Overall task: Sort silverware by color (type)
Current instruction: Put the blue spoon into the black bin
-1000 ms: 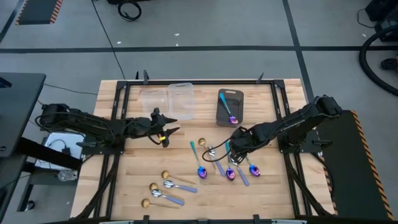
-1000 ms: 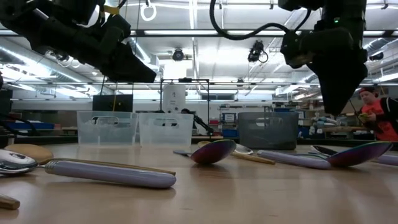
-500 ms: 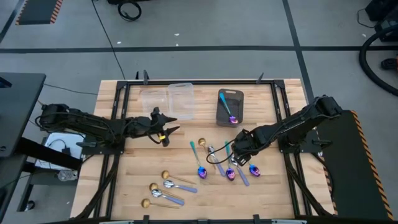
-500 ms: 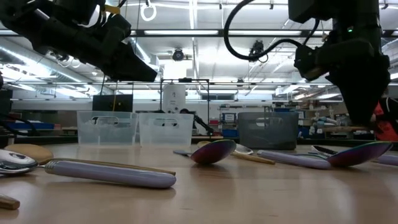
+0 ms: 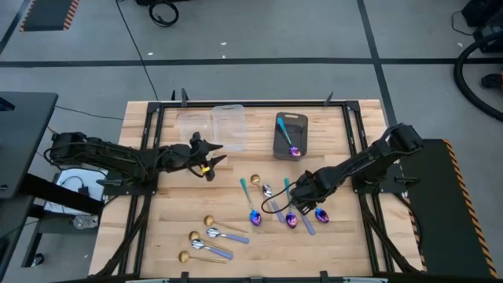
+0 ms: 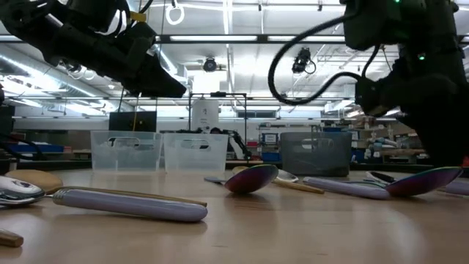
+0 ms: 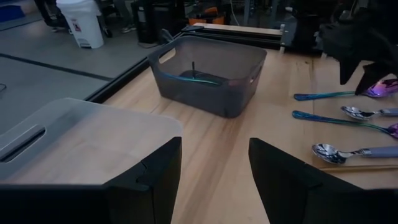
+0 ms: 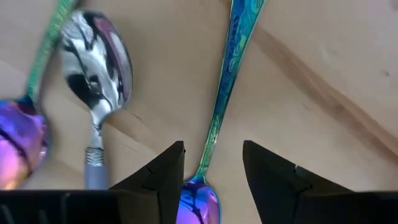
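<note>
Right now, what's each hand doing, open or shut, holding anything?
Left hand: open, empty, in the air near the clear bins.
Right hand: open, holding nothing, low astride a blue-purple spoon.

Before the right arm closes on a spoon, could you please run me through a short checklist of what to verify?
1. Right tool open: ok, fingers apart.
2. Right tool lined up on a target: ok, the teal handle of an iridescent spoon runs between its fingers.
3. Neighbours out of the grip: cannot tell; a silver spoon lies close beside one finger.
4. Height over the table: cannot tell whether the fingertips touch the wood.
5. Dark grey bin ready: ok, one iridescent spoon already lies in it and room is left.
6. Left tool out of the way: ok, open and empty by the clear bins, away from the spoons.
</note>
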Controlling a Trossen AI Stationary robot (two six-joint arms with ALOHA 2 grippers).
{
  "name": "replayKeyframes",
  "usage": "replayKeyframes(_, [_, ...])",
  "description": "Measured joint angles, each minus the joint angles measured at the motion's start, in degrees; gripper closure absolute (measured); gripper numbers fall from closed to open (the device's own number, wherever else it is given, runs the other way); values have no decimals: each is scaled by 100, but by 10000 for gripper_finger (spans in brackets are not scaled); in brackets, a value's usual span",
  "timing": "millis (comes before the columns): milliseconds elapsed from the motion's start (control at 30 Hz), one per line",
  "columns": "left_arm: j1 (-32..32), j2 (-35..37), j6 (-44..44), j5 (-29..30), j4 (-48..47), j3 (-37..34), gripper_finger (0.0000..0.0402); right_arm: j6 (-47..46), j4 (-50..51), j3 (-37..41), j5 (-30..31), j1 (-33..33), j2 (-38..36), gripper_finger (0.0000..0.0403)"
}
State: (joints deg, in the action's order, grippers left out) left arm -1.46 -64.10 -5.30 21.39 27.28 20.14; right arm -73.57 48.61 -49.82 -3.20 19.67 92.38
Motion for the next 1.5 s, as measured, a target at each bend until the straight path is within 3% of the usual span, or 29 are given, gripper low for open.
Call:
replayKeyframes(200, [1,0,4,0,-1,0,208,-38,-49,-2,-67,16,39,234])
replayKeyframes(667, [3,0,32,0,-10,0,208,-285,-580,360,-16,24,111,295])
replayKeyframes(1067, [12,0,17,-1,-41,0,208,-327,-667,369,56,29,122,388])
replayKeyframes(1500, [10,0,15,-2,-42,-1,208,-264,-436,402,284,-14,-343,390])
